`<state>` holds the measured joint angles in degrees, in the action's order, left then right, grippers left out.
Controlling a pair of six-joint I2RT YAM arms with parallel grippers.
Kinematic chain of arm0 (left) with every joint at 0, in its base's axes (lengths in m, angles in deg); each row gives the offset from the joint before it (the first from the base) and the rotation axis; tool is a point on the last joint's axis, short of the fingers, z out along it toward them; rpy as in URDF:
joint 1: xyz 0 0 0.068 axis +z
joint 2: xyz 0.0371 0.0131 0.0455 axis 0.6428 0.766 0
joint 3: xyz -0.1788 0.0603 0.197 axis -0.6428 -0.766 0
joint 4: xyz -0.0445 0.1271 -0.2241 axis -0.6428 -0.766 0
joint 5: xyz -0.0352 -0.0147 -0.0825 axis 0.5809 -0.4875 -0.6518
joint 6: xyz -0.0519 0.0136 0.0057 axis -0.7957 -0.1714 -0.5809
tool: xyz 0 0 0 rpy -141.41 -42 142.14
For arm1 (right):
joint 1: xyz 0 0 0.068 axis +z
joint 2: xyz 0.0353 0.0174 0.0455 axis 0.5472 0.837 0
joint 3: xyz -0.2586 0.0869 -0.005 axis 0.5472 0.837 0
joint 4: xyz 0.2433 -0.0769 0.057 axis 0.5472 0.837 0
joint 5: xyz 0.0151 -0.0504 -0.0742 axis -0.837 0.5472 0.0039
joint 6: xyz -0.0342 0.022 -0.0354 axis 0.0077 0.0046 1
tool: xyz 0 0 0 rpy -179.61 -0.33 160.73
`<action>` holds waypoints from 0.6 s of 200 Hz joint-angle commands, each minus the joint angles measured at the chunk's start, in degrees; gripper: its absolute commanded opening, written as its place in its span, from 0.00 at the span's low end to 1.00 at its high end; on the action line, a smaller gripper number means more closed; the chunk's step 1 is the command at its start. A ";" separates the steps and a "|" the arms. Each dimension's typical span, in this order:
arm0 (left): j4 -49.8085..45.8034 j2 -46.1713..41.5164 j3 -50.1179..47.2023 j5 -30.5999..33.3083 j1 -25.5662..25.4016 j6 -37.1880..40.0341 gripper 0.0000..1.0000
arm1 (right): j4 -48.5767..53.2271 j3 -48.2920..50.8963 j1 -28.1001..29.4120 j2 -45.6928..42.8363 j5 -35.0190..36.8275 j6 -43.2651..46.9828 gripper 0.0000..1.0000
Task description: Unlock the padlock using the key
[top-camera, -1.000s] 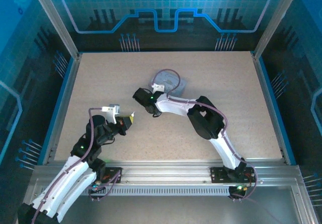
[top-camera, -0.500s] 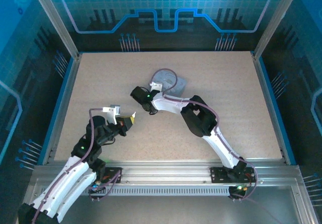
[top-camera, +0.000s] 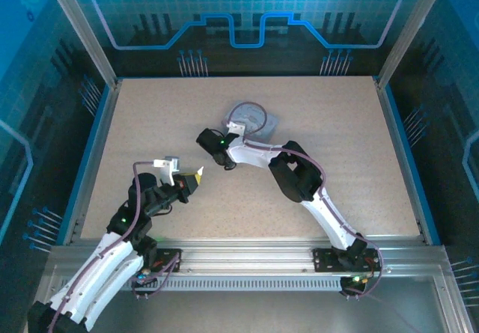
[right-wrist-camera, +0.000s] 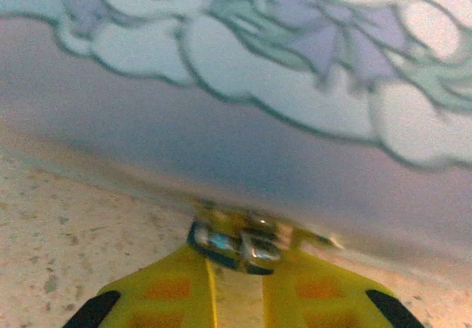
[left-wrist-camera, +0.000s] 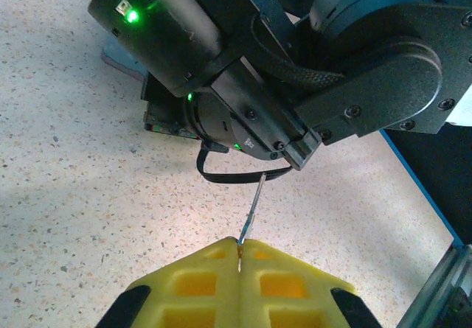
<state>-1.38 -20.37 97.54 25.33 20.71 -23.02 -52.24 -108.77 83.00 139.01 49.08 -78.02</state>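
Note:
The key [left-wrist-camera: 251,208], a thin metal sliver, sticks out from the tips of my left gripper [left-wrist-camera: 240,245], which is shut on it. Its point aims at the right arm's black wrist, just short of a black cable loop. In the top view the left gripper [top-camera: 196,175] sits left of the table's middle. The padlock [right-wrist-camera: 237,241], small, dark and bluish, lies blurred at the tips of my right gripper [right-wrist-camera: 237,260]. Its yellow fingers have closed in against the padlock, right at the foot of the tin's wall.
The pale grey-blue tin [right-wrist-camera: 243,77] with a cartoon picture stands directly beyond the padlock. From above the tin [top-camera: 268,126] lies past the table's middle, partly under the right arm's wrist [top-camera: 221,147]. Blue rails edge the table [top-camera: 337,138].
The right gripper's jaws have drawn in around the padlock, and the right arm's elbow has shifted a little left. The left arm and key have stayed put.

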 commanded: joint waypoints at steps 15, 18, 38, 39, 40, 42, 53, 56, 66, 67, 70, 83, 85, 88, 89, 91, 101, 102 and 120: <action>1.68 -0.49 -1.32 -1.76 0.48 0.74 0.00 | -2.42 8.01 -0.88 -7.41 1.09 4.33 0.10; 1.70 -0.44 -1.29 -1.76 0.48 0.73 0.00 | -3.05 8.82 -0.90 -8.05 0.55 4.88 0.09; 1.64 -0.35 -1.62 -1.85 0.44 0.73 0.00 | -8.74 15.08 -0.88 -12.14 -4.38 10.44 0.05; 1.66 -0.33 -1.62 -1.85 0.41 0.74 0.00 | -8.99 15.37 -0.87 -12.33 -4.64 10.69 0.05; 1.67 -0.31 -1.67 -1.89 0.40 0.75 0.00 | -9.20 15.69 -0.87 -12.59 -4.85 10.99 0.05; 1.59 -0.31 -1.72 -1.86 0.42 0.71 0.00 | -9.78 16.31 -0.80 -13.01 -5.30 11.48 0.04; 1.24 -0.23 -1.74 -1.98 0.39 0.74 0.00 | -11.15 19.39 -0.76 -15.28 -7.54 13.18 0.01; 1.18 -0.26 -1.72 -2.00 0.39 0.73 0.00 | -11.36 20.22 -0.70 -15.85 -8.06 13.55 0.01; 0.78 -0.22 -1.74 -2.07 0.39 0.70 0.00 | -12.95 23.07 -0.69 -18.19 -9.86 15.12 0.00; 0.74 -0.26 -1.73 -2.09 0.35 0.73 0.00 | -13.16 23.23 -0.69 -18.38 -10.06 15.27 0.00; 0.59 -0.24 -1.76 -2.13 0.31 0.69 0.00 | -13.73 24.23 -0.71 -19.15 -10.60 15.80 0.00; 0.15 -0.27 -1.73 -2.28 0.24 0.75 0.00 | -15.90 27.67 -0.76 -22.25 -13.54 18.36 0.00; 0.00 -0.23 -1.76 -2.33 0.22 0.71 0.00 | -16.07 28.11 -0.77 -22.70 -14.04 18.75 0.00; -0.11 -0.22 -1.73 -2.29 0.22 0.63 0.00 | -16.23 28.66 -0.74 -23.40 -14.69 19.14 0.00; -0.14 -0.22 -1.77 -2.29 0.22 0.61 0.00 | -16.25 28.84 -0.71 -23.62 -14.89 19.26 0.00; -0.21 -0.22 -1.79 -2.29 0.17 0.63 0.00 | -16.33 29.11 -0.70 -24.01 -15.21 19.50 0.00; -0.46 -0.22 -1.81 -2.29 0.04 0.65 0.00 | -16.65 30.93 -0.70 -26.13 -17.26 20.66 0.00; -0.49 -0.22 -1.81 -2.29 0.04 0.66 0.00 | -16.64 31.12 -0.70 -26.31 -17.40 20.77 0.00; -0.93 -0.13 -1.87 -1.95 -0.27 0.57 0.00 | -15.36 34.46 -0.79 -30.59 -17.42 19.57 0.00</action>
<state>-1.49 -20.37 96.77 24.52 20.71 -23.02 -66.33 -77.69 82.89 113.94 35.00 -60.47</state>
